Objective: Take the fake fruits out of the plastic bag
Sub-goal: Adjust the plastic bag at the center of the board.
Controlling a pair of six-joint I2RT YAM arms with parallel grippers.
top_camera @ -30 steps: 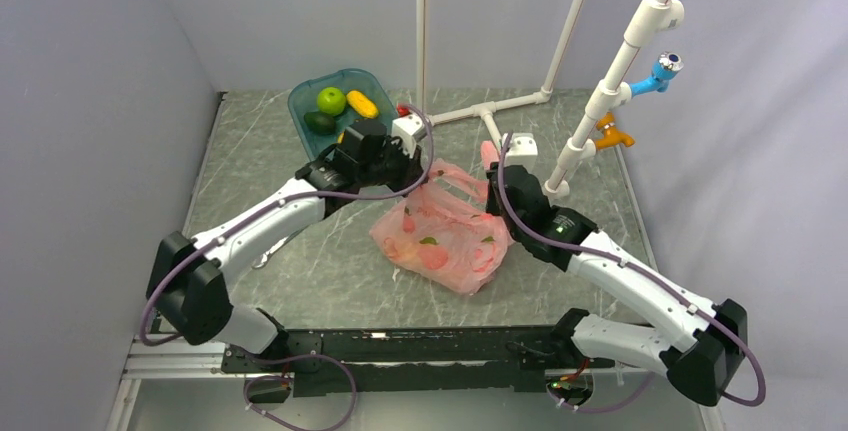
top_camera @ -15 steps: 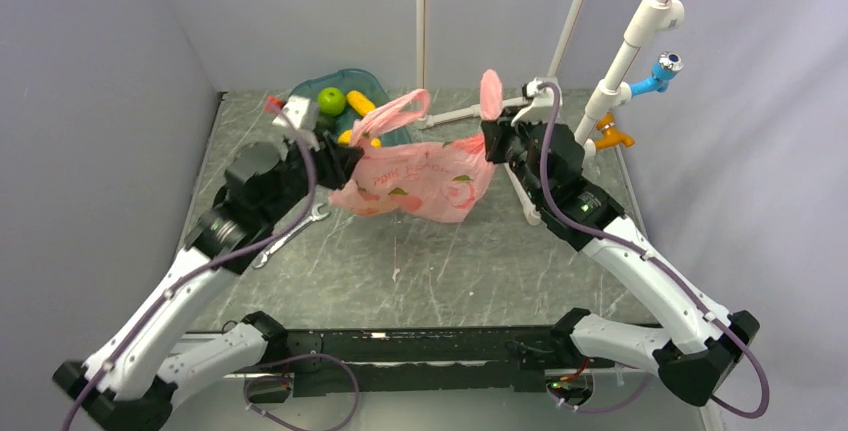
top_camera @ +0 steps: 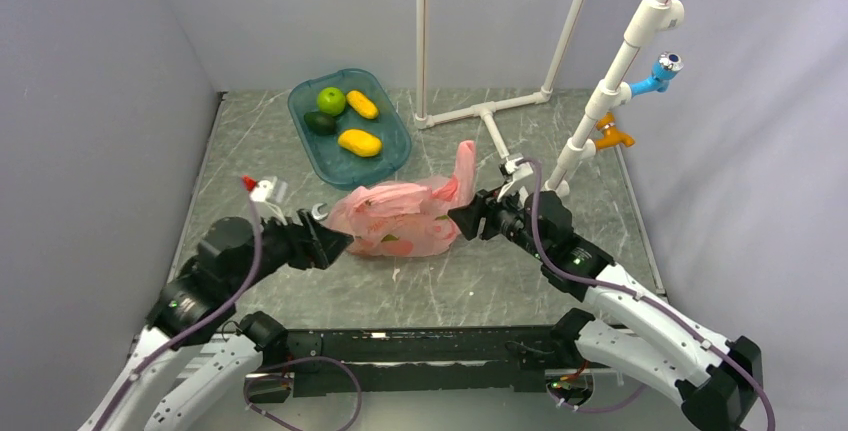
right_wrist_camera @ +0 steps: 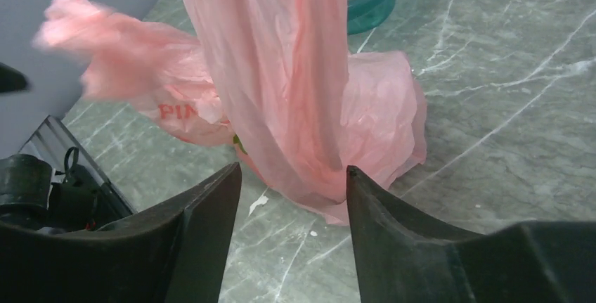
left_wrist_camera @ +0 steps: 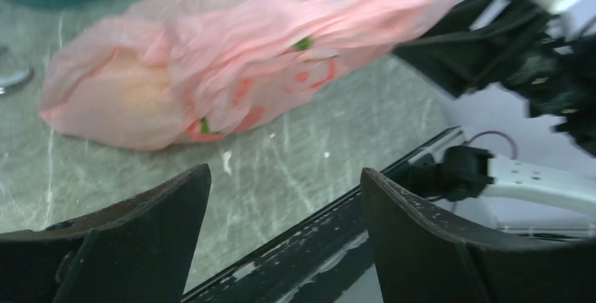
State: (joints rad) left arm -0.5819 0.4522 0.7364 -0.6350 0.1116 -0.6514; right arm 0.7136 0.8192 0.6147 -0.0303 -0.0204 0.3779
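Teal tray (top_camera: 392,143) (green apple (top_camera: 331,101) inside) behind pink bag (top_camera: 395,216).

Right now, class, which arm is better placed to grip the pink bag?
Right. A strip of the plastic bag stands between the open jaws of the right arm, so they probably need only close. The left arm has its open jaws short of the bag, with table showing between.
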